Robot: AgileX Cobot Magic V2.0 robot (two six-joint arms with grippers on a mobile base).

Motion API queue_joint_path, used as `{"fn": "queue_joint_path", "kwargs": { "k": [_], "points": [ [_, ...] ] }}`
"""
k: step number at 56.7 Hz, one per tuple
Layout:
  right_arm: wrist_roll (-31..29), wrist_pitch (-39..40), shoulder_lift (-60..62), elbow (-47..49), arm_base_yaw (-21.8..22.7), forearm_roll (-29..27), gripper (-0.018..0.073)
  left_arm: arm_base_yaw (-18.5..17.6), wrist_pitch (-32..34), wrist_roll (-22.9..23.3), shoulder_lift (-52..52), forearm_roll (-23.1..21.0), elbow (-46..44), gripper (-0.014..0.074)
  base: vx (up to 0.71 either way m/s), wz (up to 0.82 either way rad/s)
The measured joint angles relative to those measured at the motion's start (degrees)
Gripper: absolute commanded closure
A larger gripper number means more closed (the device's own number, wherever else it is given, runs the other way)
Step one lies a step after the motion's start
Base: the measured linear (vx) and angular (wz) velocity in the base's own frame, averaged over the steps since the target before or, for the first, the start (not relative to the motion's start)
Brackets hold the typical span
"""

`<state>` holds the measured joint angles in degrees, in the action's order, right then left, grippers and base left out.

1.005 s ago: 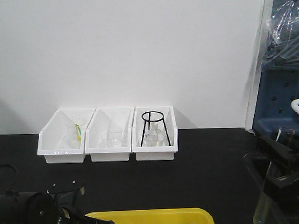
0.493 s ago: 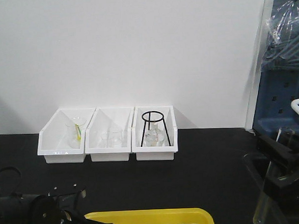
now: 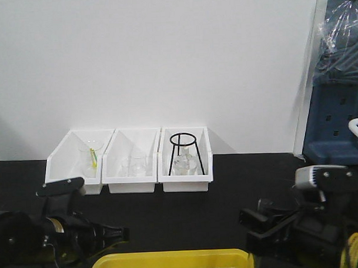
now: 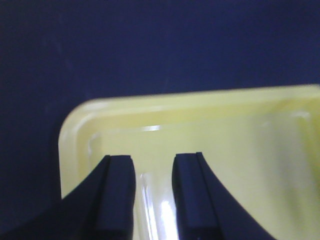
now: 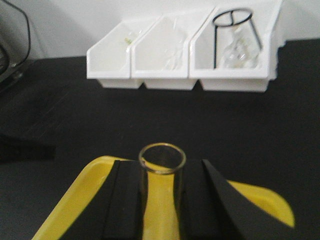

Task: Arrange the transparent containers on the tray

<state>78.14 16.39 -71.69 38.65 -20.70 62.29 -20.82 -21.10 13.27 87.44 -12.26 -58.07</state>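
The yellow tray [image 3: 172, 262] lies at the front edge of the black table. In the left wrist view my left gripper [image 4: 154, 160] hangs over the tray's corner [image 4: 80, 125], shut on a clear test tube [image 4: 152, 200]. The tube's rounded end shows between the fingers. My right gripper [image 5: 164, 162] is shut on the other test tube [image 5: 162, 200], whose rimmed mouth [image 5: 162, 159] points towards the bins, above the tray's far rim [image 5: 90, 175]. In the front view the left arm [image 3: 59, 232] is at the tray's left end and the right arm [image 3: 300, 230] at its right end.
Three white bins [image 3: 130, 171] stand in a row against the back wall. They hold a beaker [image 3: 90, 157], more clear glassware and a black wire stand [image 3: 183, 151] over a flask. Blue equipment [image 3: 337, 116] fills the right edge.
The right arm has swung in from the right edge to the tray's right end, bringing its tube with it. The left arm has lifted.
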Motion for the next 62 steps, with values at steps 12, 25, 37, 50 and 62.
{"fn": "queue_joint_path", "kwargs": {
  "k": [12,25,37,50,62],
  "points": [
    [3.23,6.02,-12.21,0.0,0.0,0.43,0.0571,0.0,0.15,0.0,-9.8,2.88,0.0,0.0261,0.0,0.0],
    [4.08,13.14,-21.92,0.0,0.0,-2.29,0.0571,0.0,0.15,0.0,-16.13,3.49,0.0,0.0261,0.0,0.0],
    [5.79,15.36,-27.23,2.6,0.0,-4.3,0.0571,0.0,-0.38,0.0,-16.37,3.53,0.05,0.0261,0.0,0.0],
    [9.82,15.49,-31.17,8.0,0.0,-2.57,0.0571,0.0,-0.75,0.0,-16.37,3.53,0.05,0.0261,0.0,0.0],
    [10.73,15.84,-34.9,9.36,0.0,-3.32,0.0563,0.0,-1.4,0.0,-16.37,3.53,0.05,0.0261,0.0,0.0]
  ]
}}
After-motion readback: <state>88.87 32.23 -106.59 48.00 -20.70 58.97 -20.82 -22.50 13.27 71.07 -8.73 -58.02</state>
